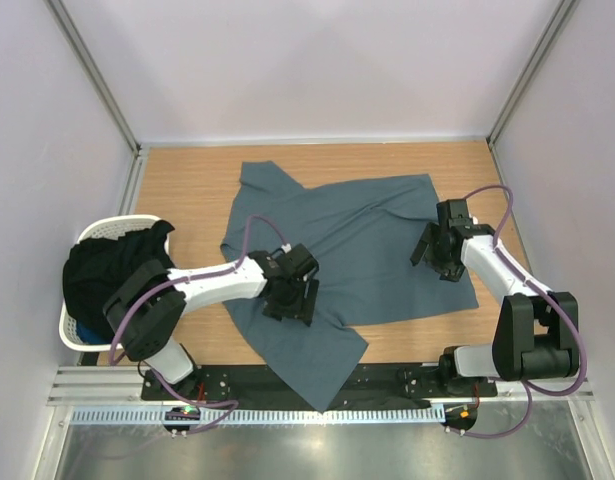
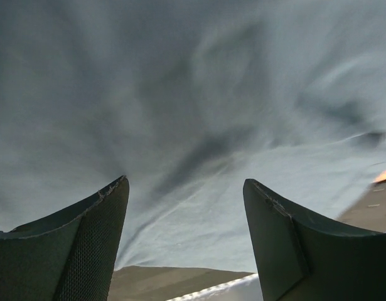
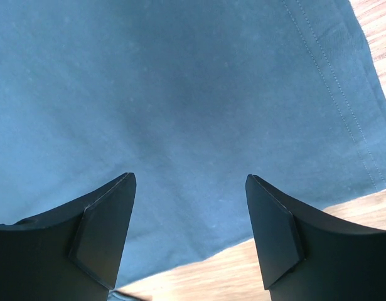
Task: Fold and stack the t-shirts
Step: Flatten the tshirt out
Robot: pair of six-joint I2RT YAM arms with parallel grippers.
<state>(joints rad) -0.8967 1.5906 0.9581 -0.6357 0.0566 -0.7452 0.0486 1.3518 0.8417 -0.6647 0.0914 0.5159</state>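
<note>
On my overhead feed the slate blue-grey short-sleeved cloth t-shirt (image 1: 367,245) lies spread open across the middle of the frame. One sleeve points to the upper left. A long flap runs down to the lower centre, where its tip lies over the black rail (image 1: 387,378) between the arm bases. The cloth is creased around the middle and flatter toward the right.

The left gripper (image 1: 290,300) sits over the lower left part of the t-shirt. Through its wrist camera I see its two dark fingers (image 2: 86,238) spread apart with nothing between them. Wrinkled grey cloth fills almost the whole view beyond them. I cannot tell whether the tips touch the fabric.

The right gripper (image 1: 442,255) is over the t-shirt near its right edge. Its wrist camera shows its fingers (image 3: 277,232) also parted and holding nothing, above smooth cloth. A double-stitched hem runs down the right side of that view, and bare wood shows along the bottom and in the upper right corner.

Under the t-shirt is the light brown wooden table (image 1: 187,190), visible along the top and both sides. At the left edge of the overhead frame stands a white plastic laundry basket (image 1: 99,230) holding a heap of dark clothing (image 1: 112,270). It is apart from the t-shirt, with the left arm's base links just in front of it.
</note>
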